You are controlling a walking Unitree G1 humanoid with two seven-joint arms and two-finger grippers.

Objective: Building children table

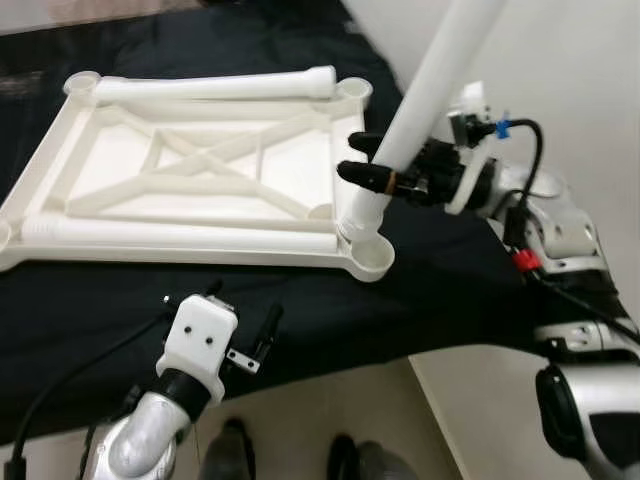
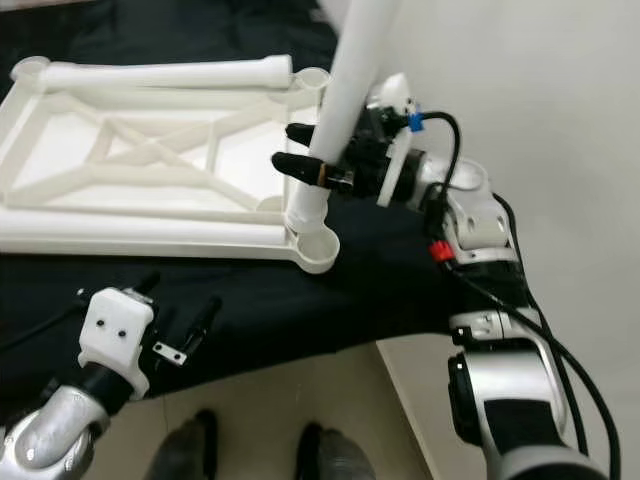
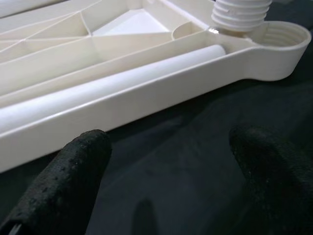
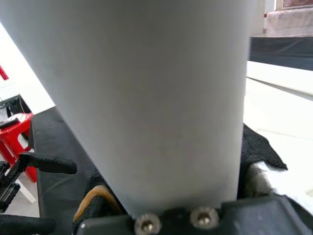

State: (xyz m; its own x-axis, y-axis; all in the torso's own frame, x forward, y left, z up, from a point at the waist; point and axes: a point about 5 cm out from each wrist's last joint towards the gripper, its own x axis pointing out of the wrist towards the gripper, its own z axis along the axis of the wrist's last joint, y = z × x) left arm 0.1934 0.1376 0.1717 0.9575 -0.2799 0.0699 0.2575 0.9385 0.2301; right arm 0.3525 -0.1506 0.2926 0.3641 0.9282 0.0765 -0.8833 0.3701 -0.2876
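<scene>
A white plastic table top (image 1: 200, 160) lies upside down on a black cloth, with a round threaded socket (image 1: 372, 258) at its near right corner. My right gripper (image 1: 362, 157) is shut on a white table leg (image 1: 425, 95), which stands tilted. The leg's threaded end (image 3: 240, 13) rests at the inner edge of that socket (image 3: 286, 36). Two more white legs (image 1: 215, 88) (image 1: 180, 235) lie flat inside the top. My left gripper (image 1: 240, 320) hovers open over the black cloth just in front of the top's near edge, with nothing between its fingers (image 3: 78, 166).
The black cloth (image 1: 440, 290) covers a low surface that ends at the front and right. A white wall (image 1: 570, 80) rises on the right. Pale floor (image 1: 470, 420) lies below, with dark feet (image 1: 230, 450) at the bottom edge.
</scene>
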